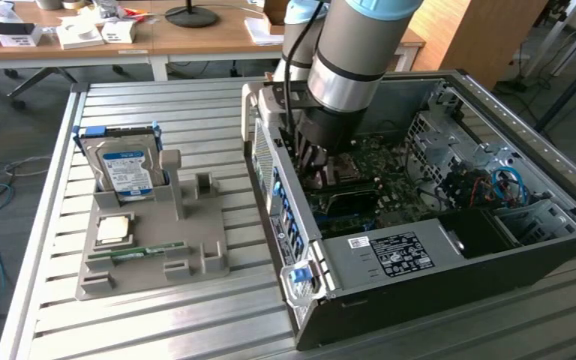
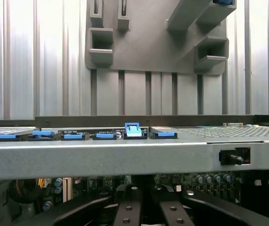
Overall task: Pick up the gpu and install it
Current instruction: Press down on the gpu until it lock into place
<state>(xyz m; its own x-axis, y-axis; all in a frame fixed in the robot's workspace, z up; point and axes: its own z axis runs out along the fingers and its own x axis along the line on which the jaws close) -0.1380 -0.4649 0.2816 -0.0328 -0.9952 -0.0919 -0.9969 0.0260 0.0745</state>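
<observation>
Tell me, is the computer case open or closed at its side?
Open. The computer case lies on the slatted table with no side panel, so the motherboard and cables are exposed, and the arm reaches inside.

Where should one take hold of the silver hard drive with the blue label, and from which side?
The hard drive is probably best gripped by its free upper part, coming straight down from above and pinching its two broad faces. It stands upright in the grey holder, which covers its lower edge, so the top is the open part. The flat faces should give a steady hold.
</observation>
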